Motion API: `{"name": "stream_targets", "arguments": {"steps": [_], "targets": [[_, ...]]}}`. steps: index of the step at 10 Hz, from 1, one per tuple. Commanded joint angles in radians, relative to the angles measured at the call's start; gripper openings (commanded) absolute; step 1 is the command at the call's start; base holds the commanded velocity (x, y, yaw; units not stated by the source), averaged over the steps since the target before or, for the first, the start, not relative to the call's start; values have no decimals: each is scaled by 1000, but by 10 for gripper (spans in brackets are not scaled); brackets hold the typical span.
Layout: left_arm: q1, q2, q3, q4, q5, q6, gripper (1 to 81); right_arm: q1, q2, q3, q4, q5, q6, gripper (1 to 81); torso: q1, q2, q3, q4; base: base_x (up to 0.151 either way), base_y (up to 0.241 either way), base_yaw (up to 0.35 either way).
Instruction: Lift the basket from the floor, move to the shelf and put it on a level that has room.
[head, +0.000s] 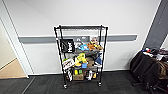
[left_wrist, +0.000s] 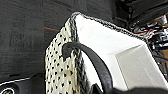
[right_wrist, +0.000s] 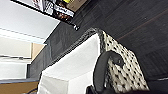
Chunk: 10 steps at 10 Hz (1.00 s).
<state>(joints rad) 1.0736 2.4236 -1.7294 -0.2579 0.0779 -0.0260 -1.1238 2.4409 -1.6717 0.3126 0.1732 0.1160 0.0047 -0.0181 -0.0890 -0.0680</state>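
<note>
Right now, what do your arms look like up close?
Little of them shows. By my left wrist there is a smooth black casing with a thin white line along its edge and a round pale badge at the corner; I cannot read the badge. By my right wrist there is a dark edge with a thin pale line. I cannot make out my fingers.
</note>
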Motion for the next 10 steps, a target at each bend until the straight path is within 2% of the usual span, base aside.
{"name": "stream_targets", "arguments": {"steps": [1,3,4,6,7,8,9,10], "targets": [[-97,-32,30,5,43,4,10,97,-23,24,0,-26,-1,10,0,0,75,0,0,0,0],[-97,-32,28,5,42,4,10,97,-21,23,0,-26,-2,10,0,0,68,0,0,0,0],[-97,-33,27,5,42,4,10,97,-15,17,0,-27,-2,10,0,0,22,0,0,0,0],[-94,-38,27,5,42,4,10,97,-10,17,0,-27,-2,10,-1,0,79,0,0,0,0],[-93,-38,27,5,42,4,10,97,-9,17,0,-27,-2,10,-1,0,93,0,0,0,0],[-93,-37,27,3,42,4,10,97,-9,12,0,-27,-2,10,-1,0,96,0,0,0,0],[-94,-37,27,3,42,4,10,94,-9,12,0,-27,-2,10,-1,0,70,0,0,0,0],[-93,-37,28,3,42,4,10,91,-9,9,0,-27,-2,10,-1,0,83,0,0,0,0]]}}
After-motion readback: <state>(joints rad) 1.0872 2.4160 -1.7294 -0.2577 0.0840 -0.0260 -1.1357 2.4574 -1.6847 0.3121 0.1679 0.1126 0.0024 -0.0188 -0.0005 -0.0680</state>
